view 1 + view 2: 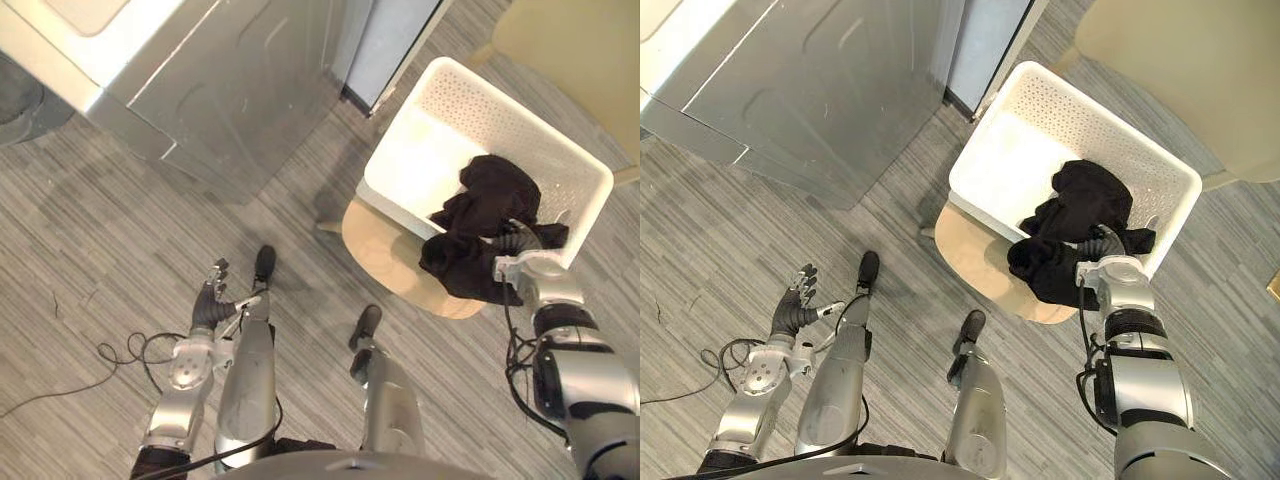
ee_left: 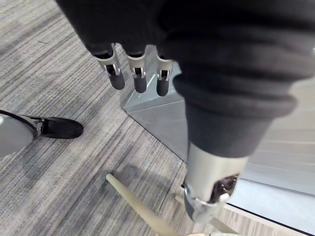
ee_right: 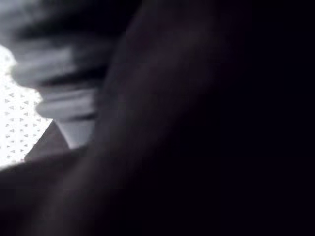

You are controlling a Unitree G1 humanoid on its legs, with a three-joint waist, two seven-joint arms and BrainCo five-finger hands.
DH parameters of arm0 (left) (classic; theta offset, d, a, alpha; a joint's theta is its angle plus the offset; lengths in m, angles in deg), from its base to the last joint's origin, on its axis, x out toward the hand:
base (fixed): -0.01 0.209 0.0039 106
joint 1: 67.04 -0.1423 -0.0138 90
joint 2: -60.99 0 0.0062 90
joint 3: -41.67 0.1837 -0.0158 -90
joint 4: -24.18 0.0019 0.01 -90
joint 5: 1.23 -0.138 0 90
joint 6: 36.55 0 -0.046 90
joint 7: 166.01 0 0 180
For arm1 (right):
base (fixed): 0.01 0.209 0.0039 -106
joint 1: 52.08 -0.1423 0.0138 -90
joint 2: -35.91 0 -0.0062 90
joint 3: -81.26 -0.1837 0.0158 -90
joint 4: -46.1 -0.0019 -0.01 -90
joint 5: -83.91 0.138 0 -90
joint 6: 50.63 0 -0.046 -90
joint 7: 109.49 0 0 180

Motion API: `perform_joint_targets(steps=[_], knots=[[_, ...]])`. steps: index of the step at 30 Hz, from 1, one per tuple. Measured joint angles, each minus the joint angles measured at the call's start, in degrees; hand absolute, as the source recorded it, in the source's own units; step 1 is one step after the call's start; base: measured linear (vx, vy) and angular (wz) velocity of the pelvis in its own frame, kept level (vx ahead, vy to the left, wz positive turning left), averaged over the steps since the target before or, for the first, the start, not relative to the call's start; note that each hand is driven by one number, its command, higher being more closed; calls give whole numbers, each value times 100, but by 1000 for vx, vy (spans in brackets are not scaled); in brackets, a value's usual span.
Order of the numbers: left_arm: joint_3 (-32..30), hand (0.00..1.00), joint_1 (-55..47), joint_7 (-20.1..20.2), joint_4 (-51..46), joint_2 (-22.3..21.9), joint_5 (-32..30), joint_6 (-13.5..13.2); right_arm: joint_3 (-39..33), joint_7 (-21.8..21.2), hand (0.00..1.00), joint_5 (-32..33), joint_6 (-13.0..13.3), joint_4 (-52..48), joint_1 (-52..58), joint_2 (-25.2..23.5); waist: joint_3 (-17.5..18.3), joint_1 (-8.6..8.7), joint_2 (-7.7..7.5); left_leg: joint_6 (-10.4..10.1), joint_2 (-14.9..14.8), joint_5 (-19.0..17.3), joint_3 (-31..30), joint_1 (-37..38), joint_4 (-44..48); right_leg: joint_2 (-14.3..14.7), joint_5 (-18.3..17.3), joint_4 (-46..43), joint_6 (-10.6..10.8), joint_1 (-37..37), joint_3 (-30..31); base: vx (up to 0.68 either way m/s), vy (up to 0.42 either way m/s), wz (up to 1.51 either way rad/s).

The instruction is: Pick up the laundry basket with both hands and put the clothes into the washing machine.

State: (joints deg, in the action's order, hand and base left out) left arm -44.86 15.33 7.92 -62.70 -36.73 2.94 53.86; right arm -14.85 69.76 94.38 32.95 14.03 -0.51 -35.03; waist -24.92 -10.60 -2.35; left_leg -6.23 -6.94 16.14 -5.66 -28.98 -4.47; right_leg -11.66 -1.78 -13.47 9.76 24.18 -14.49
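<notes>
Here right hand [image 1: 1102,246] rests among black clothes [image 1: 1090,200]; left hand [image 1: 790,312] hangs spread.

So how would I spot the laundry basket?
Start at the big silver washing machine. Just to its right, on a pale wooden stool, sits the laundry basket: white, with perforated walls and black clothes spilling over its near rim.

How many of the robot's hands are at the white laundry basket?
1. The right hand is at the near rim of the basket, against the black clothes. The left hand hangs open over the floor, apart from it.
</notes>
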Motion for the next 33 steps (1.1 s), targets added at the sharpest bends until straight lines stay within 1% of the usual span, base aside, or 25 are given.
perform_joint_targets(steps=[4,9,10,13,16,17,20,25,27,33], knots=[[4,0,139,-113,136,-25,0,0,45,62,0,311,97,275,-103,-67,-75,9,-20,-18,1,-185,-83,-247,420,46,-7,24,-19,-5,-51,11,-44,6],[4,0,208,-151,200,-40,1,0,33,84,0,624,176,507,-125,-172,-78,2,-15,-33,-11,-200,-242,-405,440,78,-90,13,-93,38,-214,4,-36,11],[4,0,210,-197,201,-41,1,0,32,66,0,747,179,543,-122,-182,-78,-19,-26,-34,-13,-201,-259,-442,440,81,-102,-4,-79,61,-228,18,-32,16],[0,0,261,-250,202,-50,2,0,33,46,0,839,179,581,-123,-170,-71,-62,-44,-38,-7,-202,-261,-500,440,75,-107,-28,-74,120,-236,4,-6,3],[0,0,305,-295,200,-59,2,0,33,39,0,964,181,579,-123,-181,-69,-71,-46,-67,-9,-228,-261,-526,442,70,-114,-37,-70,168,-234,0,0,0],[-9,0,350,-350,200,-108,3,0,32,23,100,1013,184,567,-149,-134,-68,-71,-46,-72,-14,-231,-269,-609,486,70,-125,-53,-80,228,-251,0,0,0],[4,0,426,-392,200,-228,5,0,32,24,100,1017,179,564,-181,-62,-61,-88,-58,-80,-17,-235,-307,-759,555,71,-118,-61,-88,324,-306,-19,-2,1],[7,0,429,-525,200,-275,15,2,31,132,100,1019,188,561,-197,-41,-48,-154,-73,-81,-48,-235,-289,-855,642,90,-57,-24,-105,389,-285,-4,-2,-5],[15,0,429,-573,201,-278,15,2,32,188,100,1019,234,560,-197,-42,-45,-187,-72,-82,-64,-235,-266,-856,649,95,-33,-7,-109,397,-259,1,-3,-8],[116,0,431,-630,204,-281,17,2,36,313,100,1020,246,557,-173,-67,105,-205,-63,-85,-53,-233,-214,-909,655,107,70,69,-108,454,-200,22,-5,-6]])
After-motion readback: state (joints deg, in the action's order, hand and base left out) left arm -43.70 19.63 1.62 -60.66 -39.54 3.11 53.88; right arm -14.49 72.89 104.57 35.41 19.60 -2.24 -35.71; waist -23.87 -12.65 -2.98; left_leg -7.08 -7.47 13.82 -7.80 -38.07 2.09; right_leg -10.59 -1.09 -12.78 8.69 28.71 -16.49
